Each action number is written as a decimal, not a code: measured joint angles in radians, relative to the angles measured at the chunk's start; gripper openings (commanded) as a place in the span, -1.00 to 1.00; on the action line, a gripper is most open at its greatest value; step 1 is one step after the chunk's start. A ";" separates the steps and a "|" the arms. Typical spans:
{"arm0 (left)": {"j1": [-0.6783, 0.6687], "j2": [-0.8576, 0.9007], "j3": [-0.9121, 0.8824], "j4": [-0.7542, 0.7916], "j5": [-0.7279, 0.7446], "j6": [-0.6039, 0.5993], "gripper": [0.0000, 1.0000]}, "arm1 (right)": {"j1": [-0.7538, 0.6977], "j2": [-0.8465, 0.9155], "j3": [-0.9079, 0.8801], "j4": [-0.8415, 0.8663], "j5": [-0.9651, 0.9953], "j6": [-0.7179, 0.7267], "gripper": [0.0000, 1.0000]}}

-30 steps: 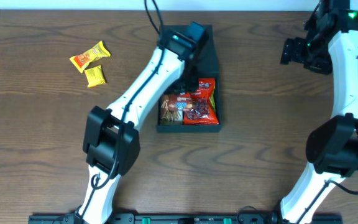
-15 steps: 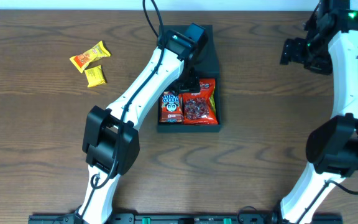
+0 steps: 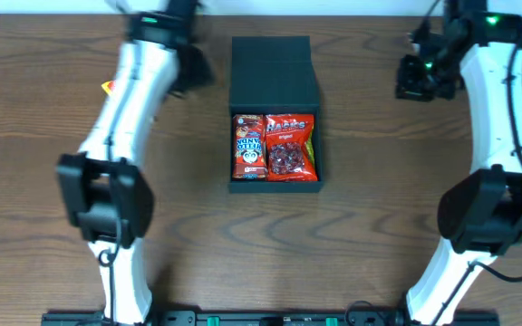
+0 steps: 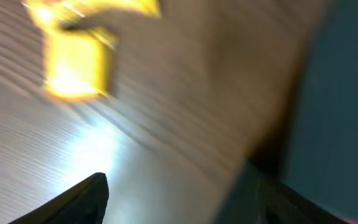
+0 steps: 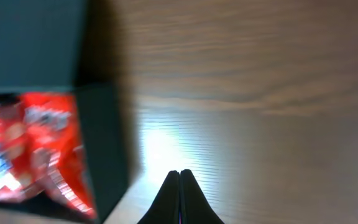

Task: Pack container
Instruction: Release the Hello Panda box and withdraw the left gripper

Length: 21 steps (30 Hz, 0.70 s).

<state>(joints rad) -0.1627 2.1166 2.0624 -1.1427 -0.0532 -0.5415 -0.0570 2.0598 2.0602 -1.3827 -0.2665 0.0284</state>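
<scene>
The dark container [image 3: 275, 186] lies at the table's middle with its flap lid [image 3: 275, 68] laid open toward the back. Inside lie a red-and-blue packet [image 3: 250, 145] and a red packet [image 3: 290, 145], side by side. My left gripper [image 3: 192, 69] hovers left of the lid; in the blurred left wrist view it [image 4: 179, 199] is open with bare table between the fingers. A yellow packet [image 4: 76, 68] lies ahead of it. My right gripper [image 3: 414, 78] hangs right of the container, shut on nothing [image 5: 179, 173]. The container's wall [image 5: 101, 143] shows to its left.
A sliver of an orange packet [image 3: 107, 87] peeks out from under my left arm at the back left; a second yellow wrapper [image 4: 92, 6] shows at the top of the left wrist view. The table's back edge runs just behind both grippers.
My left arm swung from over the container to the back left, leaving the red-and-blue packet lying flat inside. The right gripper closed and shifted slightly left.
</scene>
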 measured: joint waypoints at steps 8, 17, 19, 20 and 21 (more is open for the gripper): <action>0.239 -0.004 0.001 0.095 -0.013 0.019 0.57 | 0.212 0.000 0.000 0.018 -0.130 -0.075 -0.97; 0.357 -0.004 0.001 0.096 0.010 0.021 0.58 | 0.436 0.037 -0.020 0.072 -0.249 -0.154 -0.97; 0.357 -0.004 0.001 0.096 0.016 0.024 0.58 | 0.466 0.073 -0.035 0.072 -0.263 -0.165 -0.97; 0.357 -0.004 0.001 0.096 0.018 0.026 0.58 | 0.472 0.084 -0.040 0.072 -0.266 -0.167 -0.97; 0.356 -0.004 0.001 0.096 0.020 0.026 0.58 | 0.480 0.101 -0.043 0.069 -0.268 -0.171 -0.97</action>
<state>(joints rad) 0.1928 2.1128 2.0636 -1.0466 -0.0330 -0.5152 0.4232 2.1605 2.0171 -1.3132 -0.5346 -0.1421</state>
